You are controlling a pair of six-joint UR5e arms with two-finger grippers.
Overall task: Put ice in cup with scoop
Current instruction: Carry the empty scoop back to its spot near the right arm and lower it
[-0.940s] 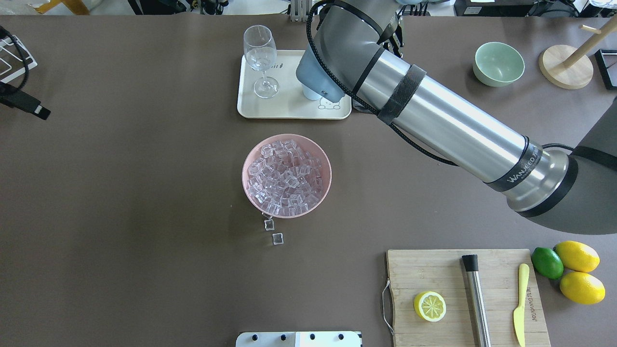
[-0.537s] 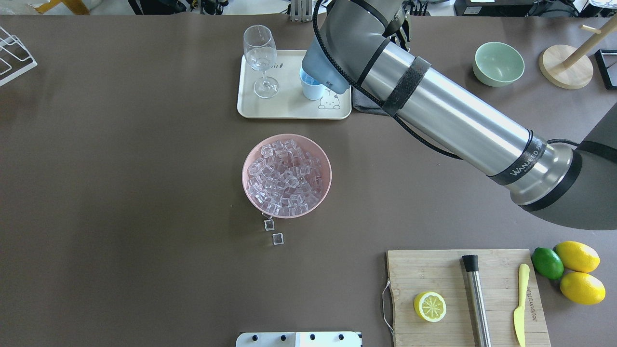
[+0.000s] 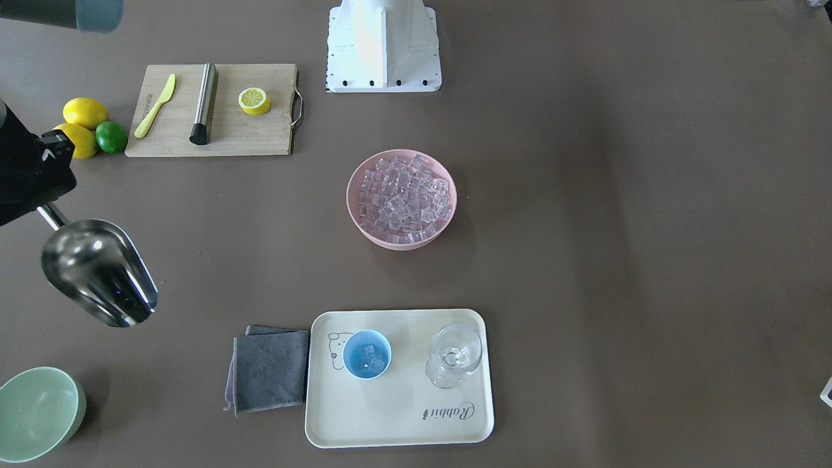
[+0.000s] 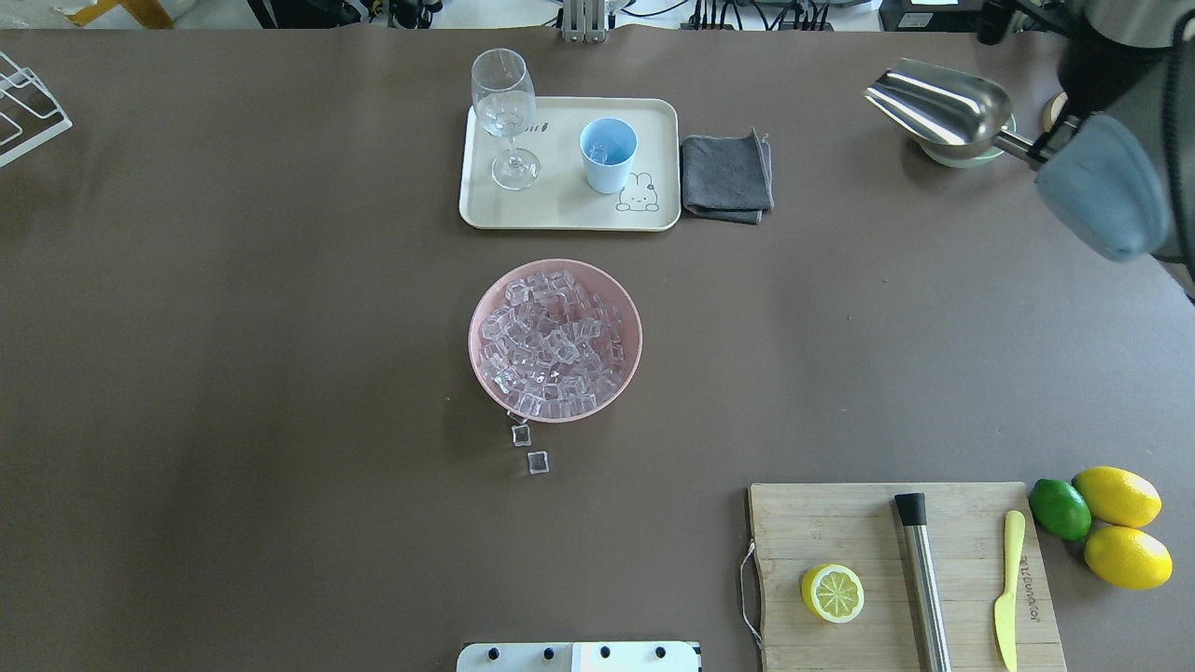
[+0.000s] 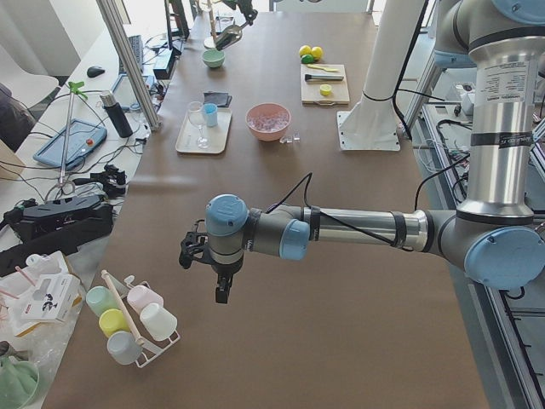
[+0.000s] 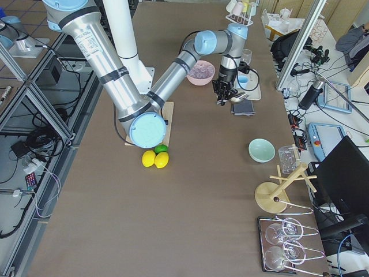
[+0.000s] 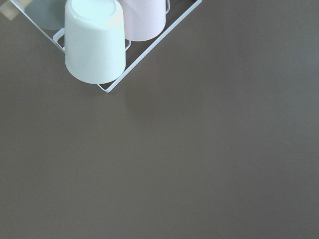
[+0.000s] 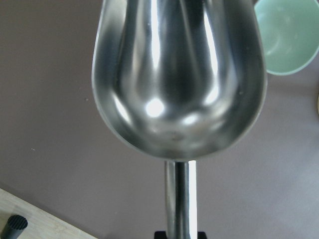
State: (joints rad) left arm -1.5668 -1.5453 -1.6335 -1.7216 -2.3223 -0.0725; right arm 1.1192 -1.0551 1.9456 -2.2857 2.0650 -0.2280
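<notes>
Pairs brushed-silver tube links with pale blue round joint caps on the left arm (image 5: 358,228) and right arm (image 6: 173,72) alike. Runs a black cable (image 5: 302,181) along the left forearm under dark straps (image 5: 397,228), ends in a black left gripper (image 5: 222,295) and black right gripper (image 3: 40,207). Stands on a white column (image 3: 383,29) with a white base plate (image 3: 383,78) dotted with dark screws.

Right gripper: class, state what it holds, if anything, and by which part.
The right gripper holds the scoop by the end of its straight handle; the empty trough sticks out free beyond the grip.
</notes>
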